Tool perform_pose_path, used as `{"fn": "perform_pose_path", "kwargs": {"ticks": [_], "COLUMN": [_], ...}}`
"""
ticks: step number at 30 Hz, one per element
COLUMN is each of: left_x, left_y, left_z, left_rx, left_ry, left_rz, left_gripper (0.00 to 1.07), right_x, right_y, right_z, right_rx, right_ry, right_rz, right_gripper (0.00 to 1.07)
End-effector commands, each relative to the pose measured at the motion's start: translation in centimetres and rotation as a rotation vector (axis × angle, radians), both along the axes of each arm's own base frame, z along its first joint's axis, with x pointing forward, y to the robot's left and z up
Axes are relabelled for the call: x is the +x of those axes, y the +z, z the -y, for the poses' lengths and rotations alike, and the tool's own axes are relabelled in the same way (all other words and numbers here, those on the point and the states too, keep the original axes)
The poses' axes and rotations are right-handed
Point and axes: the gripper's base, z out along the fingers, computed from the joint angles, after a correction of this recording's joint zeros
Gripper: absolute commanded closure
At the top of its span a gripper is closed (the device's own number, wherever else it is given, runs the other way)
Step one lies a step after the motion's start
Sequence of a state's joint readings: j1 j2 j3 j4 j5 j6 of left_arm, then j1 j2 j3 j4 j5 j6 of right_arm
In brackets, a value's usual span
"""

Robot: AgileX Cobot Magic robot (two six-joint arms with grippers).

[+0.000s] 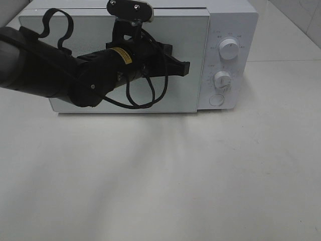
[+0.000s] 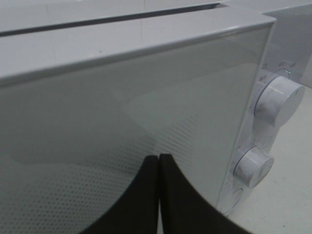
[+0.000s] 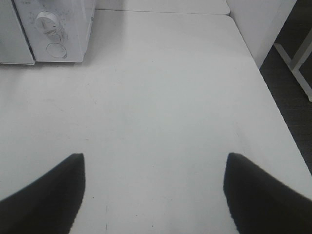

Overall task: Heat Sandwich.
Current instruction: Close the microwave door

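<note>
The sandwich is out of view. The white microwave (image 1: pixel 193 95) stands at the back of the table with its glass door (image 2: pixel 122 97) closed. My left gripper (image 1: pixel 186 68) hangs shut and empty in front of the door's right part, its tips (image 2: pixel 159 158) close to the glass, left of the control panel. My right gripper (image 3: pixel 155 157) is open over bare table with nothing between its fingers; it does not show in the exterior high view. The microwave's panel corner (image 3: pixel 58 29) lies far ahead of it.
The control panel carries an upper knob (image 1: pixel 229 49), a lower knob (image 1: pixel 222 79) and a round button (image 1: pixel 216 99). The white table (image 1: pixel 160 175) spreads in front of the microwave. The table's right edge (image 3: pixel 273 92) drops off to the floor.
</note>
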State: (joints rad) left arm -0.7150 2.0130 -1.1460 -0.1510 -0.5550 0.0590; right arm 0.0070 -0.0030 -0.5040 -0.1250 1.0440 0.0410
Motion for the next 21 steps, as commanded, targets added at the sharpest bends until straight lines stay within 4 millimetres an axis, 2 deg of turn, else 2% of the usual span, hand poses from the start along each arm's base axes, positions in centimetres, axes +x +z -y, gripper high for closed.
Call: {"fn": "perform_pose_path", "kwargs": {"ticks": [1,10,21], "left_x": [1.6,3.1,3.2], "left_y": [1.1,1.4,1.6], "left_z": [-0.3,0.9,1.0], "left_rx": [-0.078,-0.097,-0.096], "left_ry": [0.068,0.07,0.068], "left_rz": [0.035,0.032,0.029], "left_gripper": [1.06,1.06,1.06], "right_x": [-0.3,-0.3,-0.3], "right_y": [0.0,0.0,0.0], "right_z": [0.0,0.0,0.0], "right_rx": [-0.005,-0.005,-0.005], "right_ry": [-0.002,-0.002,-0.002], "right_rz": [0.031,0.031,0.031], "right_gripper": [0.31,0.31,0.32]}}
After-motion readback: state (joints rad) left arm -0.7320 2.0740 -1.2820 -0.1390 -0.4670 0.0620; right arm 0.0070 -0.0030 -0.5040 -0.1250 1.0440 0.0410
